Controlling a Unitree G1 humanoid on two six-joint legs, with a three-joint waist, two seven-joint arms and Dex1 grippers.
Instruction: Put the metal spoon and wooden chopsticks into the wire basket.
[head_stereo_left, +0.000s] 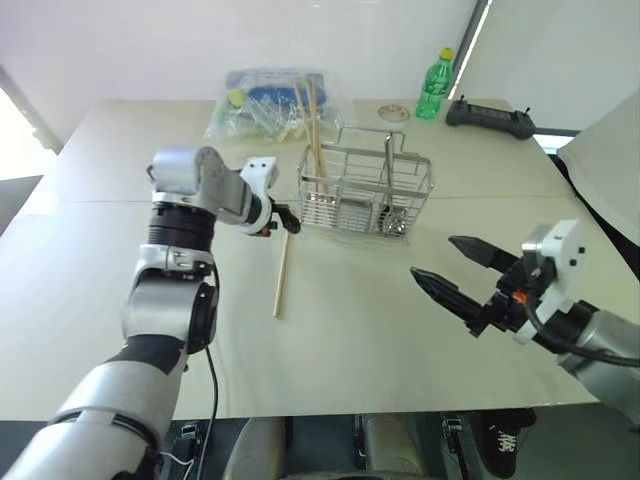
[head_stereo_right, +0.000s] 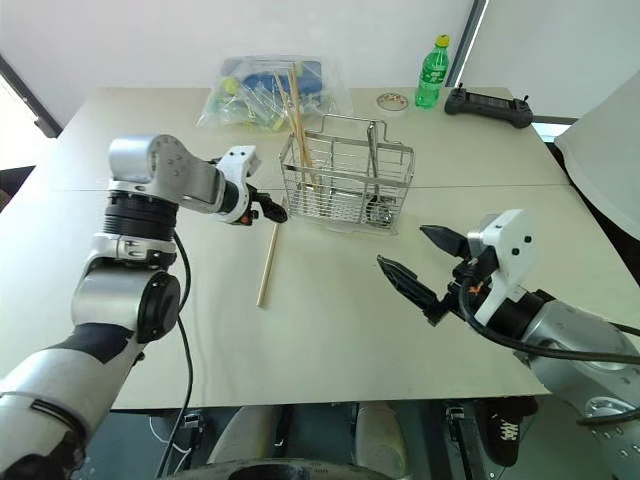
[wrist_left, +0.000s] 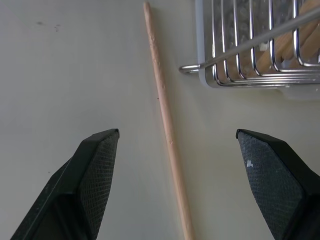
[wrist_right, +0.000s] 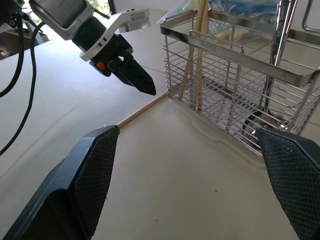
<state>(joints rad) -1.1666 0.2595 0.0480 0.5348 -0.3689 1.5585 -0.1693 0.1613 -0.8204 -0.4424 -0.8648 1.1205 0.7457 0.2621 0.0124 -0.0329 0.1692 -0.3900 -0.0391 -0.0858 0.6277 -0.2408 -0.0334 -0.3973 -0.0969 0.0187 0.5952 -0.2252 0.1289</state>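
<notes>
One pale wooden chopstick flat on cream bench, just beside silver wire basket. Left gripper over its far end, jaws wide, straddling shaft. Right gripper wide, farther.

Far side of the pale table, a clear plastic bag with blue and yellow-green contents sits left of centre. To its right, a small round roll of tape lies flat. Next comes a green bottle with a yellow cap, upright. Far right, a black handheld controller rests near the table's edge.
</notes>
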